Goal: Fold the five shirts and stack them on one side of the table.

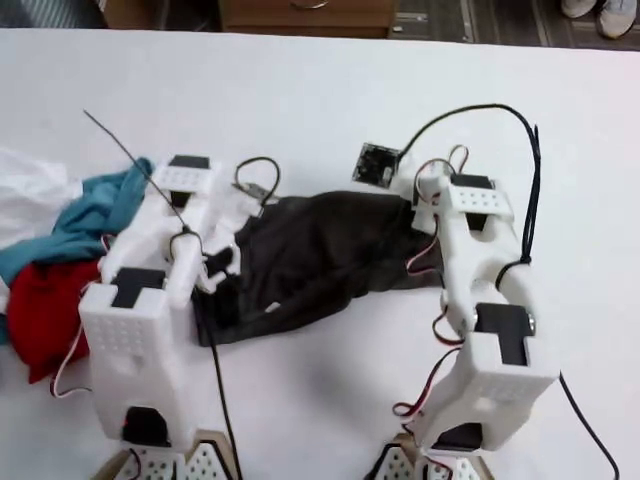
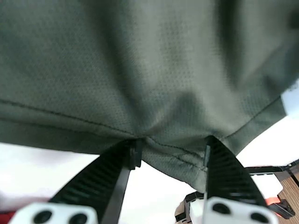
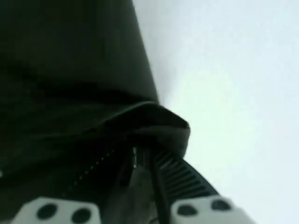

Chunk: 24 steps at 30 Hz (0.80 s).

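A dark grey shirt (image 1: 310,250) lies crumpled on the white table (image 1: 320,90) between my two arms. My left gripper (image 1: 222,262) is at the shirt's left edge. In the left wrist view it (image 2: 170,149) stands open, with the shirt's hem (image 2: 154,142) draped across the spread fingertips and the cloth (image 2: 149,70) beyond. My right gripper (image 1: 418,215) is at the shirt's right end. In the right wrist view it (image 3: 145,156) is shut on a folded edge of the dark shirt (image 3: 70,93).
A heap of shirts lies at the left edge: white (image 1: 30,190), teal (image 1: 100,205) and red (image 1: 45,300). A small dark circuit board (image 1: 377,165) and black cables (image 1: 520,200) sit by the right arm. Bare table stretches along the far side and right.
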Available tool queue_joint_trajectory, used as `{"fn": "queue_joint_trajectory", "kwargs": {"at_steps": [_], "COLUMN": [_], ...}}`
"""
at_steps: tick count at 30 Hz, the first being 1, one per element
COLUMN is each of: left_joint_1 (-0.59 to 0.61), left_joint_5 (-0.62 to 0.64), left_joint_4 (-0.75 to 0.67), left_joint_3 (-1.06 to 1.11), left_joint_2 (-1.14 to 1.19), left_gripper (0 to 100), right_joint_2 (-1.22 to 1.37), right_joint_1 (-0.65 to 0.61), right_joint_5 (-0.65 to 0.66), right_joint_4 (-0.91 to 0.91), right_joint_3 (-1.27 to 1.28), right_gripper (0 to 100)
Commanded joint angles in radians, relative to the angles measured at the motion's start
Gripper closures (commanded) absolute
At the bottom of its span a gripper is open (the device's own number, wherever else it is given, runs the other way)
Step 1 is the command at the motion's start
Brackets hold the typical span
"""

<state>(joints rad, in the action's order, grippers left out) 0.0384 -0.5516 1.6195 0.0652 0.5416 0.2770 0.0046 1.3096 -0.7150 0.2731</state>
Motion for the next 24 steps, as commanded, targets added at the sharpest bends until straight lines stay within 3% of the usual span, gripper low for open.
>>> {"fn": "queue_joint_trajectory", "kwargs": {"at_steps": [1, 6, 11, 18, 24], "left_joint_1": [-0.015, -0.018, -0.018, -0.018, -0.02], "left_joint_5": [0.006, 0.006, 0.006, 0.005, 0.005], "left_joint_4": [0.015, 0.015, 0.014, 0.009, 0.009], "left_joint_3": [0.025, 0.025, 0.025, 0.024, 0.016], "left_joint_2": [0.008, 0.008, 0.008, 0.008, 0.008], "left_gripper": [75, 75, 75, 75, 75], "right_joint_2": [0.016, 0.062, 0.013, -0.093, -0.114], "right_joint_1": [0.015, 0.061, 0.105, 0.058, -0.001], "right_joint_5": [-0.094, -0.267, -0.267, -0.043, -0.049], "right_joint_4": [0.064, 0.076, -0.093, -0.565, -0.605], "right_joint_3": [-0.114, -0.226, -0.229, -0.222, -0.221], "right_gripper": [97.8, 97.8, 97.8, 97.8, 97.8]}}
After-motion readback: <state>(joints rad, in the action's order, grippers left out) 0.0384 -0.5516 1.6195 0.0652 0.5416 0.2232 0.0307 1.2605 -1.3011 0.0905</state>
